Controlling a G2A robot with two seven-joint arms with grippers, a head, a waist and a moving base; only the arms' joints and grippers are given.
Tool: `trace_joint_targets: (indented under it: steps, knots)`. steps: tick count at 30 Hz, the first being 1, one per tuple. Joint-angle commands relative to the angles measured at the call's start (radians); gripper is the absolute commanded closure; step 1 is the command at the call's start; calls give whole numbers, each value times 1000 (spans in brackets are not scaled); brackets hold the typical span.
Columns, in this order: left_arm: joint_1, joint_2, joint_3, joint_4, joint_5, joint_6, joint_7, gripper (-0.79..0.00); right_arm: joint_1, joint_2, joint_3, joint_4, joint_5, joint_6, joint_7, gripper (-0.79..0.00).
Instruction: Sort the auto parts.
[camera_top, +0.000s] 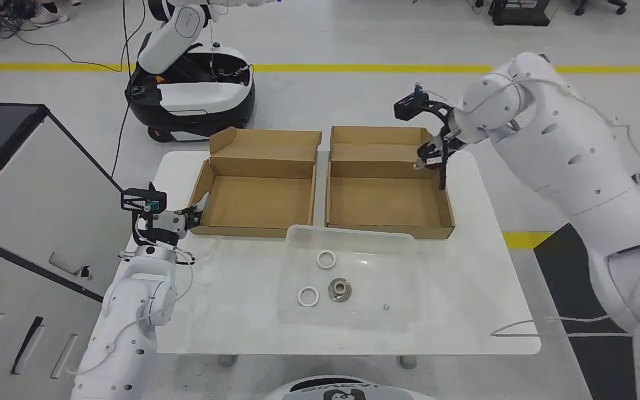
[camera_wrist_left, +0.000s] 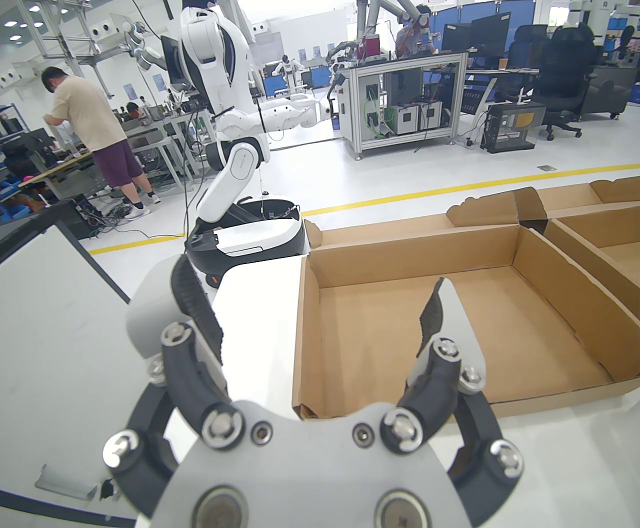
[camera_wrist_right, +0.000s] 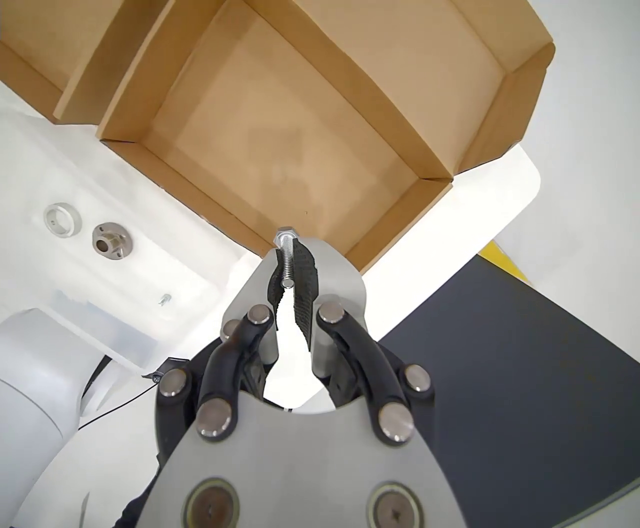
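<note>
My right gripper (camera_wrist_right: 292, 252) is shut on a silver hex bolt (camera_wrist_right: 286, 260), head pointing away from the wrist. It hangs over the right side of the right cardboard box (camera_top: 385, 200), whose bare floor (camera_wrist_right: 280, 125) lies below. A clear plastic bin (camera_top: 395, 245) at the table's front holds two white rings (camera_top: 326, 259) (camera_top: 308, 296), a flanged metal hub (camera_top: 340, 291) and a small bolt (camera_top: 385, 308). One ring (camera_wrist_right: 62, 220), the hub (camera_wrist_right: 108, 243) and the small bolt (camera_wrist_right: 164, 299) also appear from the right wrist. My left gripper (camera_wrist_left: 310, 285) stands open with nothing in it at the table's left edge, beside the left box (camera_wrist_left: 440, 340).
Both boxes (camera_top: 260, 200) sit side by side at the back of the white table (camera_top: 470, 320), flaps up at the far side. Another white robot (camera_top: 190, 90) stands on the floor behind the table. A grey panel (camera_wrist_left: 55, 320) stands left of the left gripper.
</note>
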Motion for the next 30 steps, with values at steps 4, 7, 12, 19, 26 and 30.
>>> trace_joint_targets:
  steps: [4, 7, 12, 19, 26, 30]
  knots:
    - [0, 0, 0, 0, 0, 0, 0, -785, 9, -37, -55, 96, -17, -3, -21, 0]
    - [0, 0, 0, 0, 0, 0, 0, -785, 8, -59, -83, 147, -33, -4, -44, 0]
    - [0, 0, 0, 0, 0, 0, 0, -785, 1, -92, -120, 219, -53, -7, -87, 0]
    - [0, 0, 0, 0, 0, 0, 0, -785, -17, -135, -159, 299, -87, -5, -156, 0]
    - [0, 0, 0, 0, 0, 0, 0, -785, -36, -175, -184, 363, -94, -3, -188, 0]
    - [0, 0, 0, 0, 0, 0, 0, -785, -41, -194, -191, 398, -98, -6, -197, 0]
